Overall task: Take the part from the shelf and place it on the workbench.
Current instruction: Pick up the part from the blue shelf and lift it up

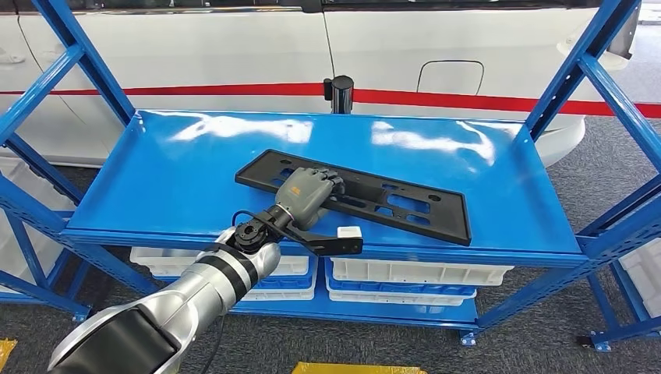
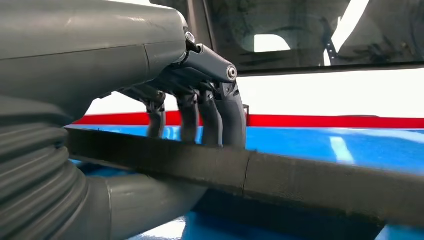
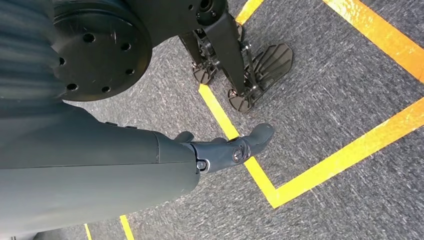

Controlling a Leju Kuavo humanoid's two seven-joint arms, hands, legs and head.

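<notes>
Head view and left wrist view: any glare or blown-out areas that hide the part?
Head view: white glare streaks on the blue shelf, clear of the black part. Left wrist view: overexposed white band behind the left hand; part edge stays readable.

black part (image 1: 366, 196) | blue shelf (image 1: 179, 167) | grey hand (image 1: 305, 192) | yellow floor lines (image 3: 350, 152)

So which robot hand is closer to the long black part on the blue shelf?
Left. The left robot hand grips the black part, fingers over its edge. The right robot hand hangs down above the floor.
</notes>
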